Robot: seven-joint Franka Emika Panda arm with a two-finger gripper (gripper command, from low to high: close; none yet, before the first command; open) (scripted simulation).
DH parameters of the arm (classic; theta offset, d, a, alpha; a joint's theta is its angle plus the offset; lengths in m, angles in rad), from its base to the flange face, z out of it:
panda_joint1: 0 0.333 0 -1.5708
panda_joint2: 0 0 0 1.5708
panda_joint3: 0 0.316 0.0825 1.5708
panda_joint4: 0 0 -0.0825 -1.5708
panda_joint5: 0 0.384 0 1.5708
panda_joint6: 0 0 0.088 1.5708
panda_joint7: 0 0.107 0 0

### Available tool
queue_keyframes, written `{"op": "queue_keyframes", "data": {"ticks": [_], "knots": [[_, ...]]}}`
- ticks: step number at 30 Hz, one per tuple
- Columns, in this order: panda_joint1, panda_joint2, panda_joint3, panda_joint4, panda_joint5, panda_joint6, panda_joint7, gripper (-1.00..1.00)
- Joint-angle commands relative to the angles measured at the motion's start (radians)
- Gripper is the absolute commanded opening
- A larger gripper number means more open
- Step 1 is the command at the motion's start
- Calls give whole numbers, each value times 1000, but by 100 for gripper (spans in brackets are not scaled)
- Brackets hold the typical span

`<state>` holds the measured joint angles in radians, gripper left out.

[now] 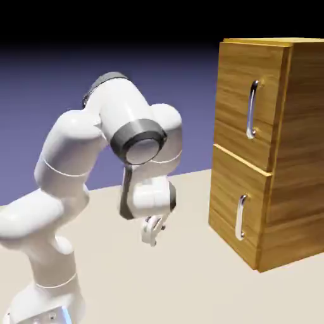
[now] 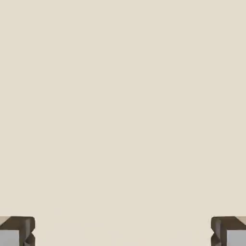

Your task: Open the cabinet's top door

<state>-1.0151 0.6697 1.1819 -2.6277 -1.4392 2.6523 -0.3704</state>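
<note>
Hovering over the pale table (image 1: 183,272), jaws (image 2: 123,233) wide apart and gripping nothing, cabinet's top door (image 1: 248,101) closed

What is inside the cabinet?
Nothing of the inside can be seen: the top door and the lower door are both closed and cover it. Only the outside of the cabinet shows, with a silver handle on each door.

From where I'm standing, in the exterior view the cabinet (image 1: 297,158) runs off the right edge, the arm's base (image 1: 47,304) is cut by the bottom edge, and the pincer (image 1: 152,229) is too small to make out finely. In the hand view, its fingertips (image 2: 18,231) are cropped at the bottom corners.
</note>
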Motion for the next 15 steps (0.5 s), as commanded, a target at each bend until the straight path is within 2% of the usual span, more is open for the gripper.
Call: {"op": "queue_keyframes", "data": {"ticks": [1, 15], "knots": [[-30, 36, 35, 5, -42, -11, -33, 0], [-450, 544, 518, 80, -631, -169, -487, 0]]}}
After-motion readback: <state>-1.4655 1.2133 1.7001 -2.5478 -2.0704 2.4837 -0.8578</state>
